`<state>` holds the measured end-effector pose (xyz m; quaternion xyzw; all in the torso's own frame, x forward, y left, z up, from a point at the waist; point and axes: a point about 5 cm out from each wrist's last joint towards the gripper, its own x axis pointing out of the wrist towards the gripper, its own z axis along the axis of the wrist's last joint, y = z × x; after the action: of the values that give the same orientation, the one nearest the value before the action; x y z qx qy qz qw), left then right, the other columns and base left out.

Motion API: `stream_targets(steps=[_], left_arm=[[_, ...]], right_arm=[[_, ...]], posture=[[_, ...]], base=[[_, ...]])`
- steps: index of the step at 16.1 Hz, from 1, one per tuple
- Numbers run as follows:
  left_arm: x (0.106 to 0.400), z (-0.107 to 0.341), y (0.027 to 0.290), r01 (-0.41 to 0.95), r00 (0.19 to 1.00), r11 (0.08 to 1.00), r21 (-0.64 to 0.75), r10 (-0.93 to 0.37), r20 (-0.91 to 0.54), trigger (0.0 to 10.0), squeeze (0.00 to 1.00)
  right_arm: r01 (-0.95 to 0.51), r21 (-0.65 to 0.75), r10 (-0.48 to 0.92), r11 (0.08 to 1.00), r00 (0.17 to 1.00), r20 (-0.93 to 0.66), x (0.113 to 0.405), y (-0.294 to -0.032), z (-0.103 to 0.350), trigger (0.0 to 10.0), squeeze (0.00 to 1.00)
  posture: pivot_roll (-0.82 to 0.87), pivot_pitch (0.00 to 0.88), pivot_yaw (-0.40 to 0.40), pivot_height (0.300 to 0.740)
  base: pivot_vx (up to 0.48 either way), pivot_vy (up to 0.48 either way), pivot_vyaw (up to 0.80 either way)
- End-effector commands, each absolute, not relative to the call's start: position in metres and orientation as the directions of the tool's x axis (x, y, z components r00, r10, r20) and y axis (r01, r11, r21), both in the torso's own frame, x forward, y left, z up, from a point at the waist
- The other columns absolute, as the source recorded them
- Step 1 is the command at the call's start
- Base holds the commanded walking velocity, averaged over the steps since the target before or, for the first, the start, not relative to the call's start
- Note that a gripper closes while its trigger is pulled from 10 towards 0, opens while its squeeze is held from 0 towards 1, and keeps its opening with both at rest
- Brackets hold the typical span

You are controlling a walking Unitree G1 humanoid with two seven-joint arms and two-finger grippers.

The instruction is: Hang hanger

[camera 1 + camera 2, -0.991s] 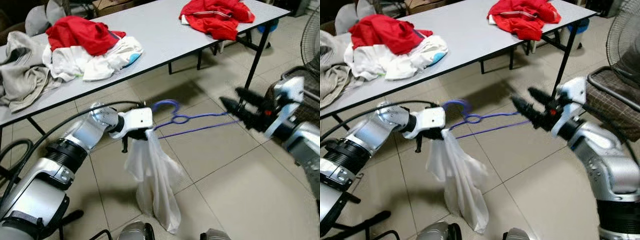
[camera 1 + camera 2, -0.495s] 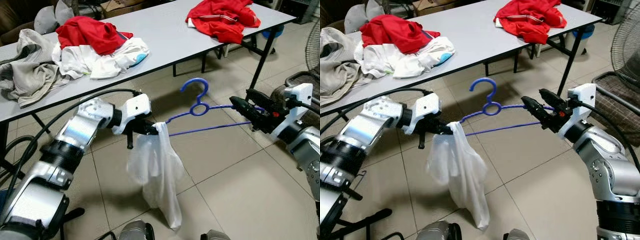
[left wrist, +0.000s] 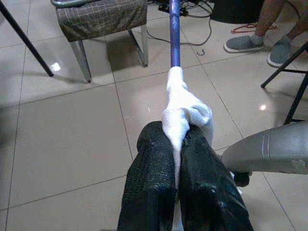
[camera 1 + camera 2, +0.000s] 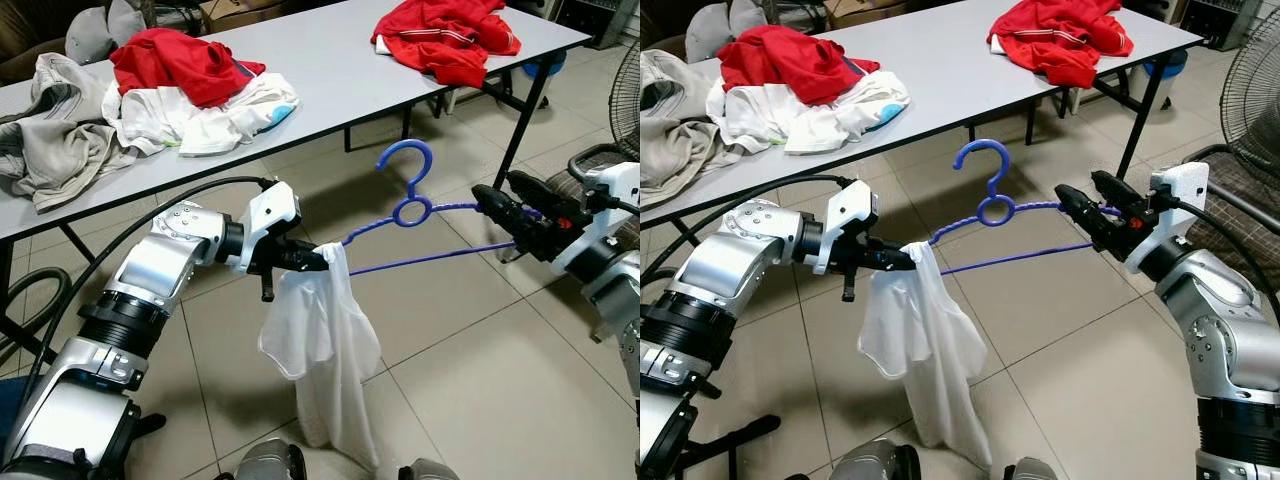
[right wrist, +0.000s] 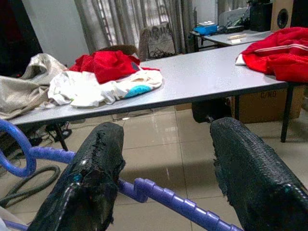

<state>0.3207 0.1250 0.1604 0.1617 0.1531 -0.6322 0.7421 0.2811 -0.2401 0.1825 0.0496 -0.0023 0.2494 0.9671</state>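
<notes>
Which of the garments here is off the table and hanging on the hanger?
The white garment, pinched by the left tool at the blue hanger end. The red, white and grey clothes lie on the table.

I count one blue hanger (image 4: 420, 215), one white garment (image 4: 322, 355) draped on it, one long grey table (image 4: 330, 75), two clothes piles on it (image 4: 150, 100) (image 4: 445, 35), two grippers (image 4: 318, 262) (image 4: 492, 205), and one checked chair (image 3: 101, 17)
</notes>
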Motion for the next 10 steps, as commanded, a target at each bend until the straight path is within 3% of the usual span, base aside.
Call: stream_targets(steps=[1, 2, 4, 7, 9, 10], left_arm=[[0.321, 0.179, 0.116, 0.986, 0.145, 0.103, 0.127, -0.914, -0.379, 0.0, 0.0], [0.324, 0.175, 0.122, 0.981, 0.178, 0.127, 0.148, -0.89, -0.419, 0.0, 0.0], [0.336, 0.17, 0.137, 0.957, 0.288, 0.229, 0.18, -0.841, -0.458, 0.0, 0.0], [0.337, 0.169, 0.141, 0.957, 0.286, 0.235, 0.169, -0.855, -0.433, 0.0, 0.0], [0.342, 0.174, 0.144, 0.956, 0.291, 0.248, 0.157, -0.876, -0.384, 0.0, 0.0], [0.342, 0.18, 0.143, 0.959, 0.28, 0.242, 0.148, -0.893, -0.352, 0.0, 0.0]], right_arm=[[-0.532, 0.12, 0.529, 0.838, 0.847, 0.06, 0.28, -0.232, 0.188, 10.0, 0.29], [-0.564, 0.141, 0.545, 0.813, 0.824, 0.155, 0.271, -0.242, 0.206, 10.0, 1.0], [-0.717, 0.116, 0.673, 0.688, 0.689, 0.268, 0.238, -0.247, 0.235, 10.0, 1.0], [-0.779, 0.109, 0.743, 0.617, 0.623, 0.246, 0.219, -0.24, 0.237, 10.0, 1.0], [-0.84, 0.174, 0.828, 0.514, 0.539, 0.154, 0.204, -0.214, 0.217, 10.0, 1.0], [-0.83, 0.193, 0.832, 0.523, 0.547, 0.099, 0.204, -0.209, 0.205, 10.0, 1.0]], posture=[[-0.14, 0.0, 0.094, 0.74], [-0.14, 0.0, 0.095, 0.74], [-0.16, 0.0, 0.107, 0.74], [-0.17, 0.0, 0.12, 0.74], [-0.19, 0.0, 0.13, 0.74], [-0.19, 0.0, 0.13, 0.74]], base=[[0.0, 0.0, 0.0], [0.0, 0.0, 0.0], [0.0, 0.0, 0.0], [0.0, 0.0, 0.0], [0.0, 0.0, 0.0], [0.0, 0.0, 0.0]])
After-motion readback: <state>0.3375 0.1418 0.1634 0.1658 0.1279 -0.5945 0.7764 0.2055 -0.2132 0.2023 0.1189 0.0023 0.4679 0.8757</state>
